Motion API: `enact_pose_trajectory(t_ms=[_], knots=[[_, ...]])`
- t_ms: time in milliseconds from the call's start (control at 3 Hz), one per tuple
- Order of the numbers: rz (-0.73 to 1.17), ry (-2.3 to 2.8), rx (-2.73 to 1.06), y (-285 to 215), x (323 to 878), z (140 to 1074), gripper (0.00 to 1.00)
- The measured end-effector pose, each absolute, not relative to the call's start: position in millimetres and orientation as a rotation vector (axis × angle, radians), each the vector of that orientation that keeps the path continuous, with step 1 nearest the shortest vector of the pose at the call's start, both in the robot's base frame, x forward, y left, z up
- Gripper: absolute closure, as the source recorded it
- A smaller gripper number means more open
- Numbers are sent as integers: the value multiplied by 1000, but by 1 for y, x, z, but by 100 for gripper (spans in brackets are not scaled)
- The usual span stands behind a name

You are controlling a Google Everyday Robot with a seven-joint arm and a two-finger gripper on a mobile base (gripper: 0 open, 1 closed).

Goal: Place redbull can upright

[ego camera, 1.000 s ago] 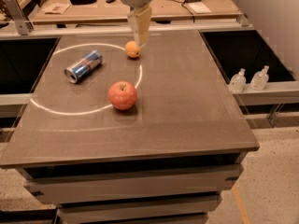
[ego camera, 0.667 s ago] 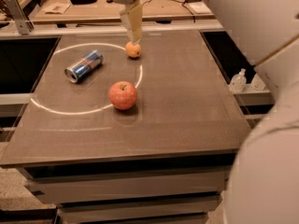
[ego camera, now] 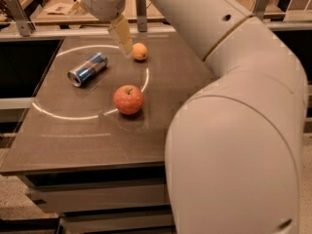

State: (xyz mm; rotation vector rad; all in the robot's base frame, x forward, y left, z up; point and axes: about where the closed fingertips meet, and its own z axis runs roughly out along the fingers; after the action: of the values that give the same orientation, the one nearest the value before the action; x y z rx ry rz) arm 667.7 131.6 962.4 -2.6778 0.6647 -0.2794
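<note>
The redbull can [ego camera: 87, 68] lies on its side on the left part of the brown table [ego camera: 97, 135], blue and silver, with one silver end facing the front left. My gripper [ego camera: 125, 44] hangs from the top of the view above the far middle of the table. It is to the right of and above the can, just left of a small orange [ego camera: 140, 51], and it holds nothing that I can see.
A red apple [ego camera: 128, 99] sits in front of the gripper, to the right of the can. My large white arm [ego camera: 234, 130] fills the right side and hides the table's right part. A pale ring of light [ego camera: 87, 115] lies on the table top.
The gripper has moved left, from right of the orange to its left, nearer the can. The arm has swung into the foreground. Can, apple and orange have not moved.
</note>
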Motion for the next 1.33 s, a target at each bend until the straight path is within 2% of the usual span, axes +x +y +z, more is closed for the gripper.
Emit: enact_pose_trajectory(t_ms=[1333], knots=[[-222,782,-2759,197,693,889,0]])
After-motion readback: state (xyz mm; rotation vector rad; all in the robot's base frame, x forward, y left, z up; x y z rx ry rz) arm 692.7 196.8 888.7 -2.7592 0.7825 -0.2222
